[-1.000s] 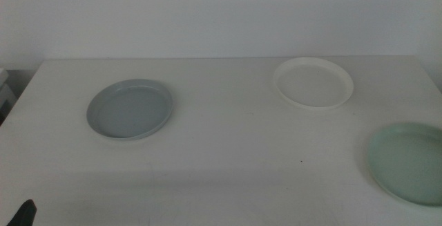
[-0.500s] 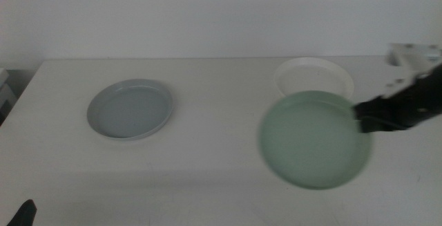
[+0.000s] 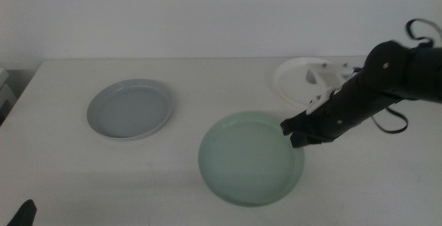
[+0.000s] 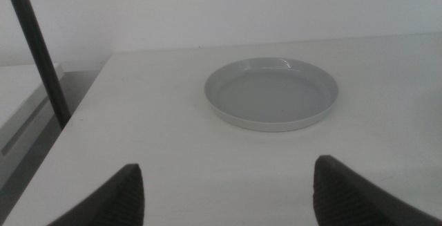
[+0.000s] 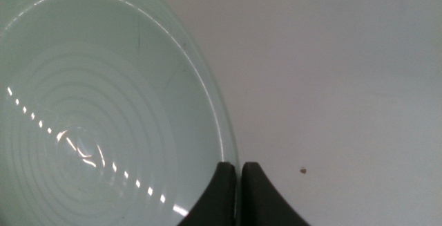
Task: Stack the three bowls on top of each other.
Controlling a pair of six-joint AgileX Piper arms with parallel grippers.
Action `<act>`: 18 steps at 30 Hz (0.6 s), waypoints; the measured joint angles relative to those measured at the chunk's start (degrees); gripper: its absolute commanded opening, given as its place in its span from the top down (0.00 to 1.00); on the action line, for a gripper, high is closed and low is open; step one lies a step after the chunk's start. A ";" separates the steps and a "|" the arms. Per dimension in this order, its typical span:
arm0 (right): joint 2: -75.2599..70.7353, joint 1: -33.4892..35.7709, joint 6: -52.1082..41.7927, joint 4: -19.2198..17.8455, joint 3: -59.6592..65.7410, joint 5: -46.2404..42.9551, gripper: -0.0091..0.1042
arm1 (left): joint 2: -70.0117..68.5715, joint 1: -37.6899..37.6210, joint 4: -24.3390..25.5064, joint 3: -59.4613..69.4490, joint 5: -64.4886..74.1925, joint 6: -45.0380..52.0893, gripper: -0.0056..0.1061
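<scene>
Down at the near left corner of the table (image 3: pixel 207 74), the left gripper (image 4: pixel 228 188) waits with its jaws spread wide apart and nothing between them, looking out at the grey-blue bowl (image 4: pixel 271 92) that sits flat and untouched on the left half of the tabletop. That arm is idle for now.

Nearer the middle, the action: the right gripper (image 3: pixel 293 130) reaches in from the right side and has the mint green bowl (image 3: pixel 251 158) by its rim. The wrist camera shows it plainly, the two dark jaws drawn close together with the thin edge of the bowl pinched between them. The bowl shows no clear tilt; whether it hangs clear of the tabletop or skims it, I cannot tell from here.

Further back on the right, the white bowl (image 3: pixel 295 76) lies flat by the far edge, partly hidden behind the right arm, well apart from the grey-blue one.

So this is a step ahead of the stacking, with nothing stacked yet and the green bowl in transit between the other two. My read is that it is headed for the bare table at the front middle. The next move calls for lowering it onto the tabletop there before the jaws release. A one-sided rim pinch leaves the bowl free to sag or swing, so a steady, slow approach looks wise.
</scene>
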 measured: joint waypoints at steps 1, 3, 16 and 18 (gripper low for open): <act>0.80 0.20 0.13 0.00 0.00 -0.05 0.93 | 0.00 0.00 0.00 0.00 0.00 0.00 0.23; 2.39 0.28 0.18 0.00 0.00 -0.45 0.93 | 0.00 0.00 0.00 0.00 0.00 0.00 0.23; 6.45 0.28 0.17 0.10 -0.07 -3.49 0.76 | 0.00 0.00 0.00 0.00 0.00 0.00 0.23; 6.45 0.28 0.17 0.17 -0.16 -3.76 0.66 | 0.00 0.00 0.00 0.00 0.00 0.00 0.23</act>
